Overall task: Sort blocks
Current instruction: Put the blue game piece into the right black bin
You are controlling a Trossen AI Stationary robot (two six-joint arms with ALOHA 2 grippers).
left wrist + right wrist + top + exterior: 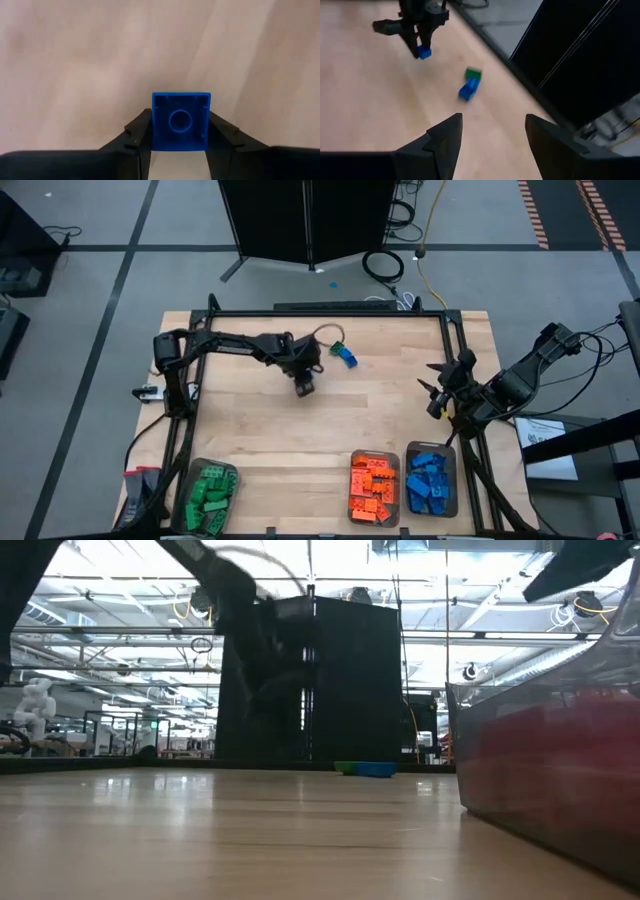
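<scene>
My left gripper (305, 387) points down over the far middle of the table and is shut on a small blue block (181, 121), whose hollow underside faces the wrist camera. The right wrist view shows that same block (424, 52) at the left gripper's (420, 48) fingertips, close over the wood. A loose blue block (347, 359) and a green block (337, 348) lie together on the table just beyond it, toward the far edge. My right gripper (437, 395) hangs open at the table's right side, raised, with nothing between its fingers (445, 137). My left gripper pinches the blue block between its two fingers, one finger (137, 131) on each of two opposite side walls (156, 125). The fingers come from above, pointing steeply down. The block sits at their free ends; I cannot tell whether it rests on the table.
Three clear trays stand along the near edge: green blocks at the left (210, 498), orange (375, 488) and blue (431, 484) at the right. The orange tray's wall (550, 770) fills the low view's right. Bare wood lies between the trays and my left gripper.
</scene>
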